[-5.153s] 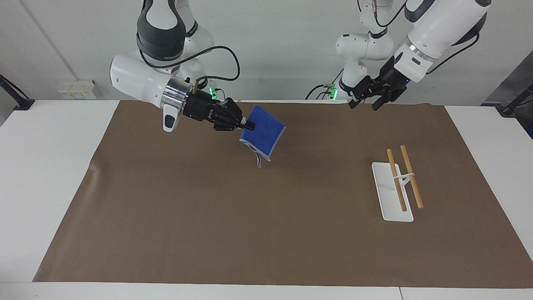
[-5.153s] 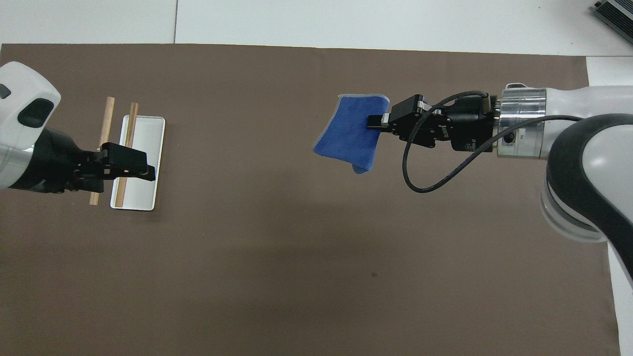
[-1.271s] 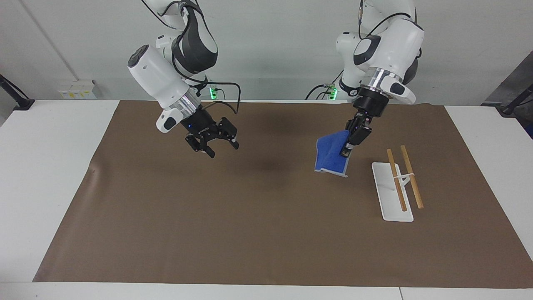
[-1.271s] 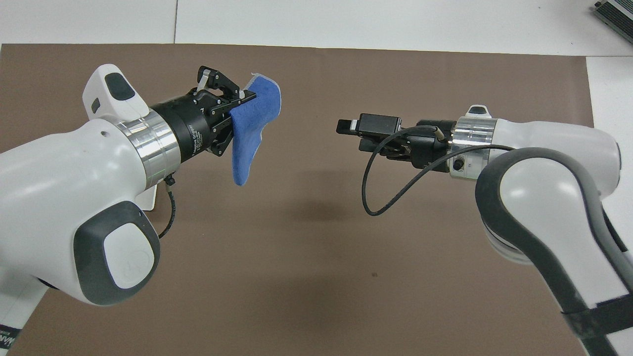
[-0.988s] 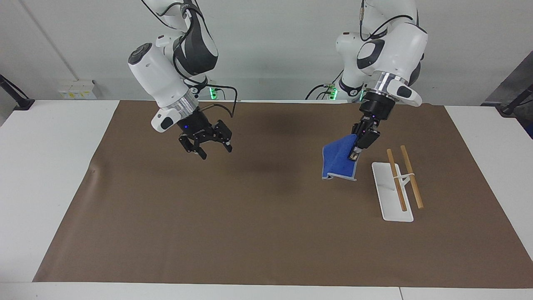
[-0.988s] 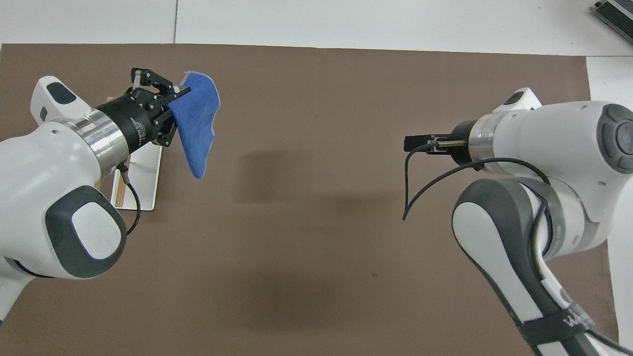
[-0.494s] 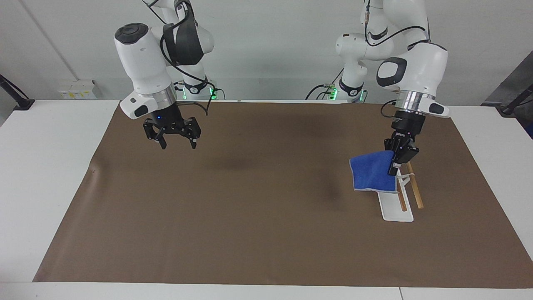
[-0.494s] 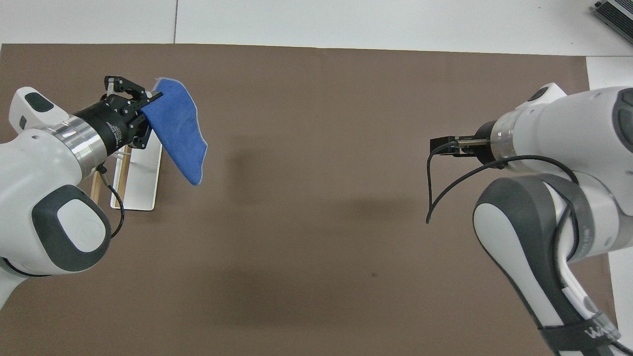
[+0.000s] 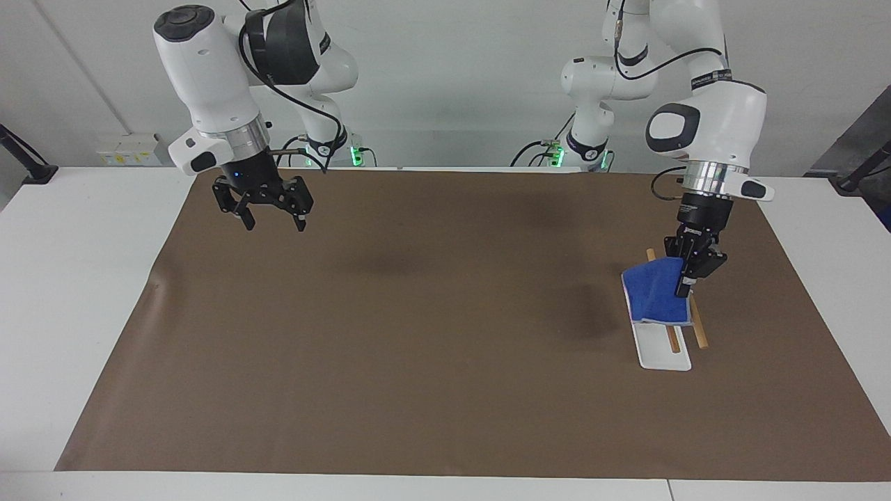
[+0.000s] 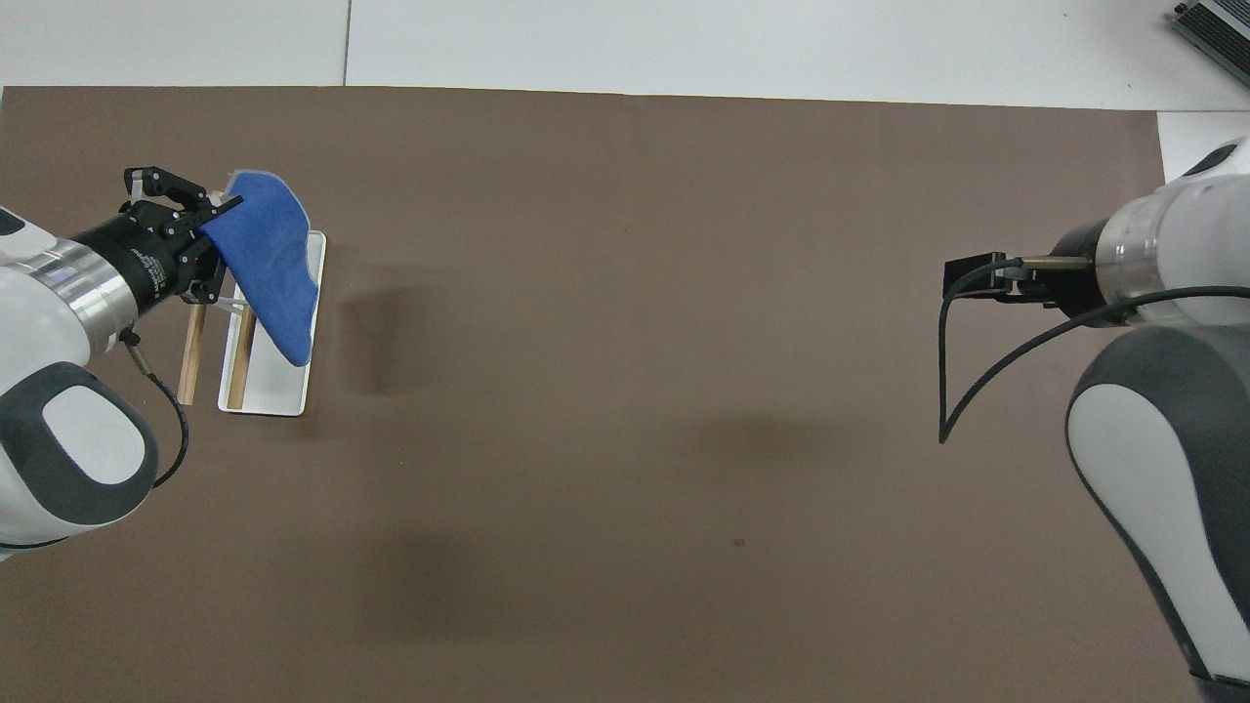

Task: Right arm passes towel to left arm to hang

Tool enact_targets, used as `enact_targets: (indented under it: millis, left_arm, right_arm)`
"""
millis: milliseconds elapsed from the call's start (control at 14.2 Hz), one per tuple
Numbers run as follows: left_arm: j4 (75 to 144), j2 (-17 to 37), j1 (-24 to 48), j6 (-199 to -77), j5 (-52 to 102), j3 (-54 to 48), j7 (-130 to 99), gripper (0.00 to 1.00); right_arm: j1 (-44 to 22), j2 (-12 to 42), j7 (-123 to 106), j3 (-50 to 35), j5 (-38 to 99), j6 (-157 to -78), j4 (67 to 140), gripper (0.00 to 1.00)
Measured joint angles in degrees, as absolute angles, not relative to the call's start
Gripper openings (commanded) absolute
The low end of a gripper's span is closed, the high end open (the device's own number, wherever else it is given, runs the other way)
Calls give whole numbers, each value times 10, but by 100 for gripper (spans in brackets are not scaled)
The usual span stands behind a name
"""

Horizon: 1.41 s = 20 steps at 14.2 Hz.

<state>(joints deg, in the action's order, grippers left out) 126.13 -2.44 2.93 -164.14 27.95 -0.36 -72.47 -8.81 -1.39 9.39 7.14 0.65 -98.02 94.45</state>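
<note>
The blue towel (image 9: 653, 298) hangs from my left gripper (image 9: 686, 287), which is shut on its upper edge. The towel is over the part of the towel rack nearest the robots and covers that part of the two wooden rods (image 9: 700, 335) and the white base (image 9: 665, 353). I cannot tell whether the cloth touches a rod. In the overhead view the left gripper (image 10: 223, 205) holds the towel (image 10: 269, 256) above the rack base (image 10: 278, 392). My right gripper (image 9: 273, 220) is open and empty, raised over the mat at the right arm's end; it also shows in the overhead view (image 10: 965, 276).
A brown mat (image 9: 418, 348) covers most of the white table (image 9: 76, 278). The rack stands on the mat toward the left arm's end. A black cable (image 10: 962, 361) loops from the right wrist.
The left gripper has carried the towel toward the left arm's end and down, from beside the rack to over it. The right gripper, which let go of the towel earlier, has drawn back toward its own end.
</note>
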Motion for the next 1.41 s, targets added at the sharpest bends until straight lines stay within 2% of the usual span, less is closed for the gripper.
enact_targets:
  millis: [282, 1129, 1200, 1412]
  left_arm:
    - [1269, -19, -9, -1641, 280, -4, -726, 0]
    - [1273, 9, -71, -1642, 280, -4, -727, 0]
    - [1275, 9, -74, -1642, 280, -3, -727, 12]
    - [1279, 9, -75, -1642, 280, -4, -749, 76]
  right_arm:
    - [-88, -18, 73, 104, 6, -911, 903, 100]
    - [-88, -20, 49, 108, 7, -866, 903, 100]
    - [-88, -21, 49, 108, 7, -864, 903, 100]
    - [-88, -22, 49, 108, 7, -862, 903, 100]
